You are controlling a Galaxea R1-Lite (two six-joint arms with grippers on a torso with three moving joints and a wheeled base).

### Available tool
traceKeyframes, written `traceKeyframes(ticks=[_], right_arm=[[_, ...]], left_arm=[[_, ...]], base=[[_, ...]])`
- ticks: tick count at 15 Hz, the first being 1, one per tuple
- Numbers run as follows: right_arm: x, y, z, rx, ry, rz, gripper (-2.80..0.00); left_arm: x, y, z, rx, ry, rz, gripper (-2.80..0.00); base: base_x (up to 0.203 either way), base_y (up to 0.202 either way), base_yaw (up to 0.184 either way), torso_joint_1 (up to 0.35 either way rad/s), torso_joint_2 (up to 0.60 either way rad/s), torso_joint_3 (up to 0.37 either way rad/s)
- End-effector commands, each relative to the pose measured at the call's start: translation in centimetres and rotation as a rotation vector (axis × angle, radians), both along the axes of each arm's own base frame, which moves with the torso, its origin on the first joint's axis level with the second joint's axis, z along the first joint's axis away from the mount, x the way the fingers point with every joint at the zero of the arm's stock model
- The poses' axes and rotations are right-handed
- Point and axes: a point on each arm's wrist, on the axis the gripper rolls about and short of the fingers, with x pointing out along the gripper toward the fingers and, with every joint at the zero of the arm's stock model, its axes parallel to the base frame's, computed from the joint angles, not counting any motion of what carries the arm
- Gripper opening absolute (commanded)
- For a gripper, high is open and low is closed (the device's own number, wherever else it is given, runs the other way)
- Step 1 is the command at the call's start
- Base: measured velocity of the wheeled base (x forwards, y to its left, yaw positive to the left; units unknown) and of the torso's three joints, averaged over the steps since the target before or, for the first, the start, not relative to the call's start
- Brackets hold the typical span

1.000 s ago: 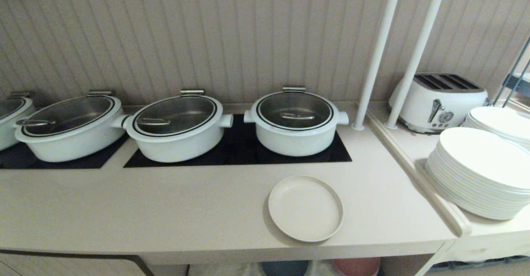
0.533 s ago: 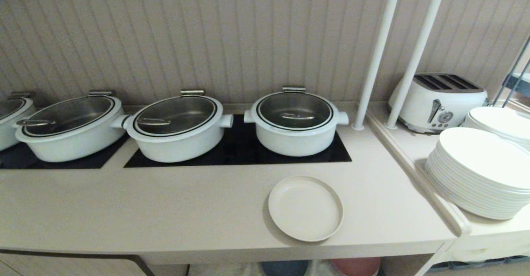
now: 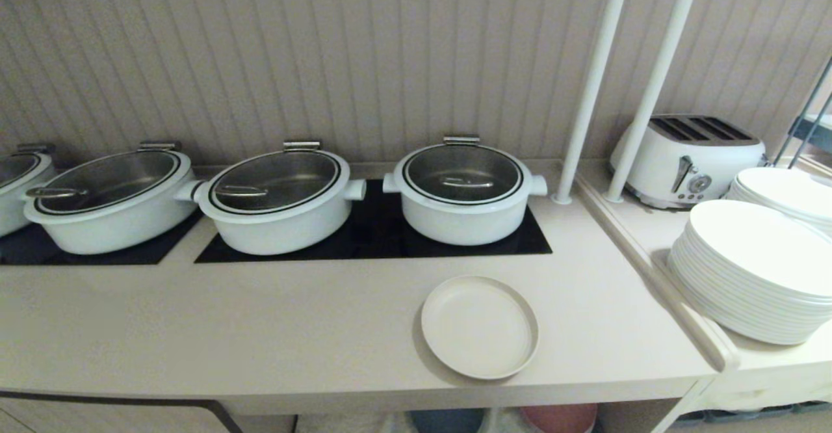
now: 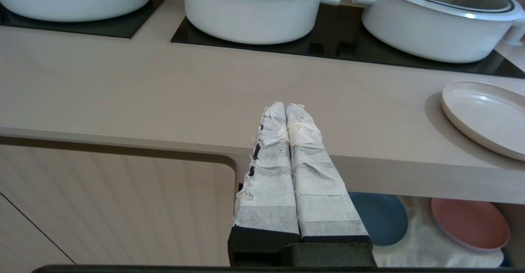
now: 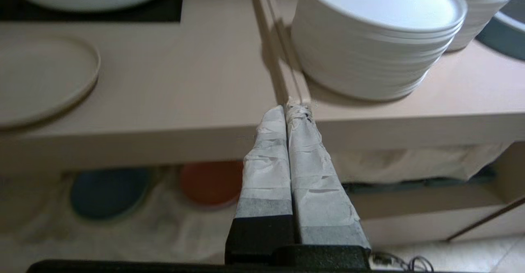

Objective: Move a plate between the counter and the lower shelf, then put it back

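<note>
From my head camera neither of my arms shows. The plate (image 3: 480,326) lies flat on the tabletop (image 3: 260,329), close to its front edge and in front of the rightmost pot (image 3: 464,189), well apart from it. Three more white lidded pots stand in a row to the left on the black inset panels (image 3: 370,238). To the right, past a raised lip, a side ledge (image 3: 773,361) carries a stack of white plates (image 3: 754,277) with a second stack behind it, and a white toaster (image 3: 689,160) near the ribbed wall; two white poles (image 3: 595,82) rise at the corner. Under the tabletop's edge the rims of a blue plate (image 3: 447,420) and a pink plate (image 3: 559,417) peek out. From my left wrist, my left fingers (image 4: 286,108) are pressed together, holding nothing, hanging in front of the tabletop's front edge; the plate sits well off to one side on top, and below, on the lower shelf (image 4: 422,240) draped in white cloth, the blue plate and the pink plate lie side by side. From my right wrist, my right fingers (image 5: 289,111) are likewise closed on nothing, tips level with the front edge where the tabletop meets the side ledge. The plate lies on the tabletop to one side, the white stack on the ledge to the other, and the blue and pink plates rest on the cloth-covered shelf beneath.
</note>
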Motion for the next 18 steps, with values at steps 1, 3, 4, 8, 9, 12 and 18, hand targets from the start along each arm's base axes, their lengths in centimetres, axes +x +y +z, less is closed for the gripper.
traceKeyframes(ticks=[1,3,4,8,9,12,18], right_arm=[[0.2,0.1,-0.2,0.007,0.047,0.029,-2.80],[0.3,0.2,-0.1,-0.021,0.043,0.058,-2.80],[0.3,0.2,-0.1,-0.022,0.039,0.058,-2.80],[0.3,0.3,0.0,-0.003,0.023,0.110,-2.80],[0.2,0.3,0.0,-0.002,0.017,0.136,-2.80],[-0.3,0.3,0.0,0.027,-0.030,0.161,-2.80],[-2.1,0.3,-0.3,0.032,-0.236,0.169,-2.80]], left_arm=[[0.0,0.0,0.0,-0.001,-0.001,0.001,-2.80],[0.0,0.0,0.0,-0.001,-0.001,0.001,-2.80],[0.0,0.0,0.0,-0.001,0.000,0.001,-2.80],[0.0,0.0,0.0,-0.001,-0.001,0.001,-2.80],[0.0,0.0,0.0,-0.001,0.000,0.001,-2.80],[0.0,0.0,0.0,-0.001,-0.001,0.001,-2.80],[0.0,0.0,0.0,-0.001,-0.001,0.001,-2.80]], base=[[0.000,0.000,0.000,0.000,0.00,0.000],[0.000,0.000,0.000,0.000,0.00,0.000],[0.000,0.000,0.000,0.000,0.00,0.000],[0.000,0.000,0.000,0.000,0.00,0.000],[0.000,0.000,0.000,0.000,0.00,0.000],[0.000,0.000,0.000,0.000,0.00,0.000],[0.000,0.000,0.000,0.000,0.00,0.000]])
